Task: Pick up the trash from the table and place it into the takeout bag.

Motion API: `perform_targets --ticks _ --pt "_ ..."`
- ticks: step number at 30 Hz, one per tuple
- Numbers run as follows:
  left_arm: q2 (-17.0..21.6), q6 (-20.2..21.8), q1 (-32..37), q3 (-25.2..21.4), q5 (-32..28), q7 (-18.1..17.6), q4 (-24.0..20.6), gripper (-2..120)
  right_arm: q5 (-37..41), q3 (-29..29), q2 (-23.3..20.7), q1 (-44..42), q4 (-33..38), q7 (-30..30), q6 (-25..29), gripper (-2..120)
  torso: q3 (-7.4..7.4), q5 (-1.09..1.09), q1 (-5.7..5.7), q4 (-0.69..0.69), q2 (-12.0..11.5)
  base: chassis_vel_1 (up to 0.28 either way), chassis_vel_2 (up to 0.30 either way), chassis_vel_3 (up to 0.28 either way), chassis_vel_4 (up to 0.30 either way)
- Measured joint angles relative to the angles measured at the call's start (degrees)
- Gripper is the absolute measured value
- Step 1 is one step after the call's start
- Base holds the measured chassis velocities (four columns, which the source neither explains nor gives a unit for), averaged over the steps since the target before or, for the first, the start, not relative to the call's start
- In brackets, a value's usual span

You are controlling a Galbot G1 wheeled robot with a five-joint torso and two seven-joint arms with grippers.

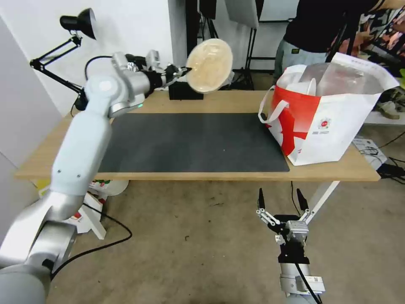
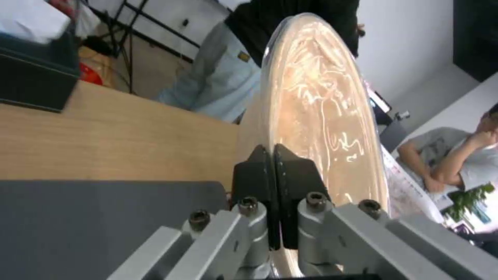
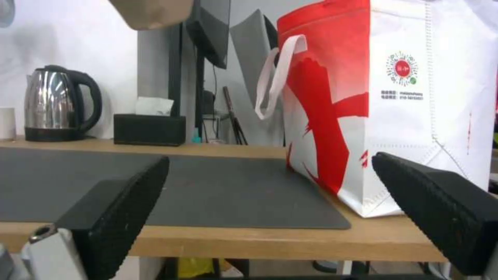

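**L arm: beige bowl held aloft over rear counter edge; R arm parked below front edge**

L gripper point(image 1: 184, 71): raised above the far side of the counter point(image 1: 50, 152), jaws clamped together on the rim of the beige lidded bowl point(image 1: 209, 65). Bowl is tipped on edge, lid face toward the head cam, clear of the counter surface. In the L wrist view the two black pads point(image 2: 293, 171) pinch the thin rim w/ no gap; the bowl point(image 2: 321, 116) extends away from the pads.

Directly behind/below the bowl: black tissue box point(image 1: 185, 90) at the rear counter edge. Desk lamp point(image 1: 78, 23) stands at the far-left corner.

Dark grey mat point(image 1: 190, 141) covers the counter centre; its surface is bare between bowl and bag, so open room across the middle. A wood margin shows along the front and left edges.

Takeout bag point(image 1: 329, 122): upright at the right end of the counter, mouth open, one corner sitting on the mat's right edge, loop handle point(image 1: 270, 109) hanging toward the mat. Bag base is near the front-right counter edge.

R gripper point(image 1: 282, 202): below and in front of the counter's front edge, pointing up, jaws apart, holding nothing. R wrist view: kettle point(image 3: 57, 103) at the rear
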Motion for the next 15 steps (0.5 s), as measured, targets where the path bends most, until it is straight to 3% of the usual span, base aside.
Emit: perform_targets --ticks 15 --pt "-5.79 0.00 -8.46 6.06 4.74 4.81 9.68 0 0.00 0.00 0.00 0.00 0.00 0.00 0.00 100 -0.01 0.00 0.00 0.00 0.00 0.000 0.000 0.000 0.000"
